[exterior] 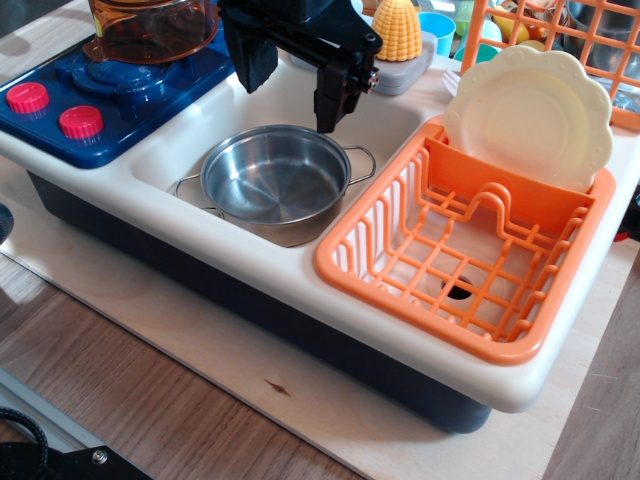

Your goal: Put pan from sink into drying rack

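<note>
While the wooden table (150, 400) carries the whole toy kitchen unit, the cream-white moulded top of that unit holds everything under inspection. Its left basin is the sink (165, 160), and the right basin is filled by the drying rack (345, 265), a bright orange basket with slatted sides, a grid floor and an upright divider. A drain hole shows through the rack's grid floor. A pale cream plate (530, 115) with a scalloped edge stands tilted against the rear of the rack, behind the divider.

At the left end of the unit sits a blue stove (60, 85) with two red knobs, and an amber transparent pot (150, 28) rests on its burner. An orange wire-grid crate (560, 40) stands at the upper right, behind the plate, with items inside that are too cramped to identify. A yellow toy corn cob (397, 28) stands at the rear centre.

The pan (275, 180), a shallow shiny steel vessel with two wire loop handles, sits upright and empty in the sink, just beside the rack's left rim.

The black gripper (292, 85) hangs above the pan's rear edge, apart from it. Its two fingers stand spread wide and hold nothing.
</note>
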You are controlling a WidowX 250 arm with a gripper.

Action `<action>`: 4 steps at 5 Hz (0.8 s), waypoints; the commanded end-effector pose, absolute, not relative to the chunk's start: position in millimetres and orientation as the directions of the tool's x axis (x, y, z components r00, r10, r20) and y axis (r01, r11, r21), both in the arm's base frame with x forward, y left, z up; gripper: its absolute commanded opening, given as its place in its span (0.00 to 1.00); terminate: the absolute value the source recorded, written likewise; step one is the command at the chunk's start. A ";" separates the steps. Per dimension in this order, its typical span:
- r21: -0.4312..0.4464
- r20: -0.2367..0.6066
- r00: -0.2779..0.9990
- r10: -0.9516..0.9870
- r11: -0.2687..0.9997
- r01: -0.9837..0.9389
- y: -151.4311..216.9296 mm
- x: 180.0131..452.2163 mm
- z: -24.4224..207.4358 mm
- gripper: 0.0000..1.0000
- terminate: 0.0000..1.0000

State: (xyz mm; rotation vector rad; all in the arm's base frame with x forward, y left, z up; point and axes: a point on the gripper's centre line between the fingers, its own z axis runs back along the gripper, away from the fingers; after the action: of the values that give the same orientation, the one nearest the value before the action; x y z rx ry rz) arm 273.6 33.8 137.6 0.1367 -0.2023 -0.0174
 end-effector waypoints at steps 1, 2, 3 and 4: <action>0.137 0.199 0.979 -0.031 0.991 0.004 33.8 273.6 137.6 1.00 0.00; 0.133 0.224 0.962 -0.160 0.982 0.132 29.0 264.0 138.8 1.00 0.00; 0.089 0.261 0.909 -0.325 0.946 0.312 30.8 246.8 128.4 1.00 0.00; 0.103 0.260 0.835 -0.485 0.874 0.476 32.7 231.3 118.8 1.00 0.00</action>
State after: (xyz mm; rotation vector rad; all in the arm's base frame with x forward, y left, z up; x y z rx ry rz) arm 225.7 33.5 106.2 0.0270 -0.2525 -0.5488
